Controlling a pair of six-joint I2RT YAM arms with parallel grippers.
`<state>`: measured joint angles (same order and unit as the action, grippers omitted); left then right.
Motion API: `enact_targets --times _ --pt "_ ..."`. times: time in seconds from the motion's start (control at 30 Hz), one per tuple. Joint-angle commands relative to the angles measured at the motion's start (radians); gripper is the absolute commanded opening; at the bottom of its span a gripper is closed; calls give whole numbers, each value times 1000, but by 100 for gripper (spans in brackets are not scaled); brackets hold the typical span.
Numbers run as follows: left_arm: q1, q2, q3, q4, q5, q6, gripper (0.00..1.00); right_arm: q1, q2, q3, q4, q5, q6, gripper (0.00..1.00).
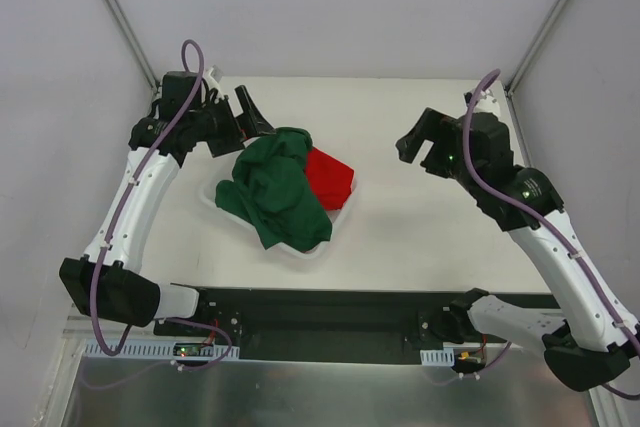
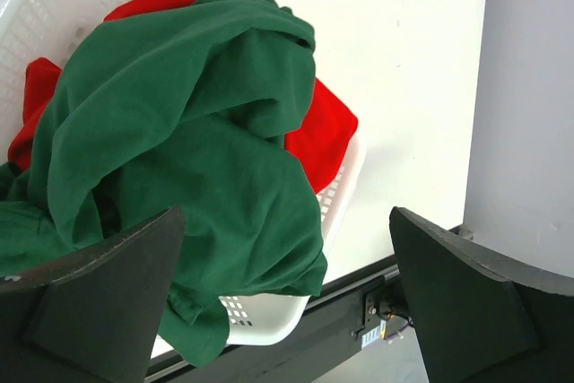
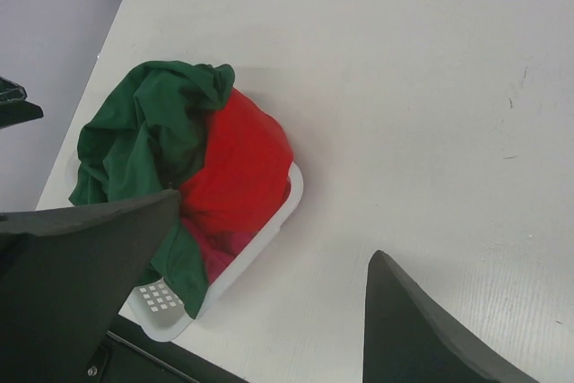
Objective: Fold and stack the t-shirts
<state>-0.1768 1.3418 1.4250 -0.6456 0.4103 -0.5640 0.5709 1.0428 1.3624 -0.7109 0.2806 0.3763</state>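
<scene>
A large dark green t-shirt (image 1: 275, 192) lies crumpled over a white lattice basket (image 1: 338, 213) and spills past its near rim. A bright red t-shirt (image 1: 328, 175) sits under it on the basket's right side. In the right wrist view a pink t-shirt (image 3: 220, 257) peeks out below the red t-shirt (image 3: 238, 168). My left gripper (image 1: 247, 125) hovers open just beyond the basket's far left corner, above the green t-shirt (image 2: 179, 132). Well to the right of the basket, my right gripper (image 1: 421, 151) hangs open over bare table. Neither holds anything.
The basket (image 2: 269, 322) stands left of centre on the white table (image 1: 430, 227), near the black rail (image 1: 330, 302) at the front edge. Grey walls close in the back and both sides.
</scene>
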Motion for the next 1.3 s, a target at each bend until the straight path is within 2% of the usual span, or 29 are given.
enact_targets --times 0.0,0.87,1.27 --pt "-3 -55 -15 29 -18 19 99 -3 -47 26 18 25 -31 96" --pt "-3 -79 -40 32 -2 58 99 -3 -52 38 -44 129 -51 96" --pt "-1 -121 -70 29 -36 81 99 -3 -61 37 -59 91 -48 96"
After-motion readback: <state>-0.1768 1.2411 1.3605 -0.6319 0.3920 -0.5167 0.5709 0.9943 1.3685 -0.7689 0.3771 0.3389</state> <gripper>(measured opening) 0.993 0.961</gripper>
